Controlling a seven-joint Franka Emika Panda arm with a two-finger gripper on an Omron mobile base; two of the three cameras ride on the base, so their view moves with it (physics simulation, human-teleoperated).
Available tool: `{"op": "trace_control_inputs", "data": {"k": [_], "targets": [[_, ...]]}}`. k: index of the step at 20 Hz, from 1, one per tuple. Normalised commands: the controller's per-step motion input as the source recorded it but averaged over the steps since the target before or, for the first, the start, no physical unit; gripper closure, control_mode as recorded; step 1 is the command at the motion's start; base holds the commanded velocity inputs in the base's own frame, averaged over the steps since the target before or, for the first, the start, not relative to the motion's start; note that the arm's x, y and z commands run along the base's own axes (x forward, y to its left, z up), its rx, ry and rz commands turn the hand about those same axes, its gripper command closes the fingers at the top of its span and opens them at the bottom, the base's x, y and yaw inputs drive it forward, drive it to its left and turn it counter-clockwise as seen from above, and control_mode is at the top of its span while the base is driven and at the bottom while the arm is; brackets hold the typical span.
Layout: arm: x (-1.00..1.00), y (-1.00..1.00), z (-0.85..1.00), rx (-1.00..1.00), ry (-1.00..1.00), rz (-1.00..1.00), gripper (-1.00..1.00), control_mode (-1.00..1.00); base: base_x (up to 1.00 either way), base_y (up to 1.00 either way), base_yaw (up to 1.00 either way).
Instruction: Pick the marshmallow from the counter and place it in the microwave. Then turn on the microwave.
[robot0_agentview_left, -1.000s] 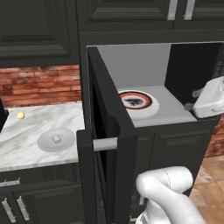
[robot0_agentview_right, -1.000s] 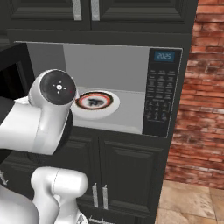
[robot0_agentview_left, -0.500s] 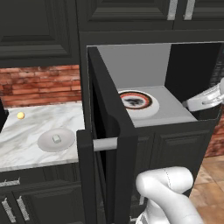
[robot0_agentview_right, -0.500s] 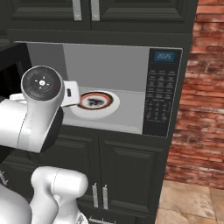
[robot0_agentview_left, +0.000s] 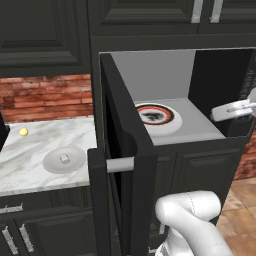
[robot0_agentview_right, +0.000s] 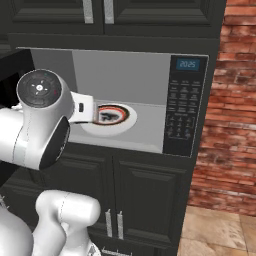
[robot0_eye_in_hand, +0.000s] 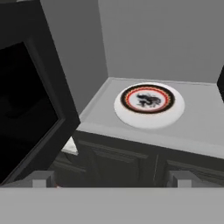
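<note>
The marshmallow (robot0_agentview_left: 64, 159), a tiny whitish-grey cube, sits on the round grey plate (robot0_agentview_left: 52, 163) on the marble counter (robot0_agentview_left: 30, 160), left of the microwave (robot0_agentview_left: 165, 100). A small yellow ball (robot0_agentview_left: 23, 132) lies farther back. The microwave's open door (robot0_agentview_left: 125, 165) stands between the plate and the turntable (robot0_eye_in_hand: 148, 103). The claw (robot0_eye_in_hand: 111, 180) is spread wide and empty.

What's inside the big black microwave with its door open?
Inside the microwave sits a white turntable with a red ring and a dark picture in its middle, on a grey floor. No food is on it. In the right base view the arm covers the left part.
</note>
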Motion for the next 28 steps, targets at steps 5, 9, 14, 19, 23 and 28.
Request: {"op": "trace_control_inputs", "data": {"k": [5, 9, 14, 19, 23, 28], "targets": [[0.01, -0.1, -0.02, 0.02, 0.01, -0.07, -1.0, -1.0, 0.0, 0.0, 0.0], [0.02, -0.04, -0.01, 0.01, 0.01, -0.06, -1.0, -1.0, 0.0, 0.0, 0.0], [0.01, 0.0, 0.0, 0.0, 0.02, -0.05, -1.0, -1.0, 0.0, 0.0, 0.0], [0.0, 0.0, 0.0, 0.0, 0.0, 0.0, -1.0, 1.0, 0.0, -0.02, -0.01], [0.0, 0.0, 0.0, 0.0, 0.0, 0.0, -1.0, 1.0, -0.06, -0.1, -0.01], [0.0, 0.0, 0.0, 0.0, 0.0, 0.0, -1.0, 1.0, -0.26, -0.1, 0.0]]}}
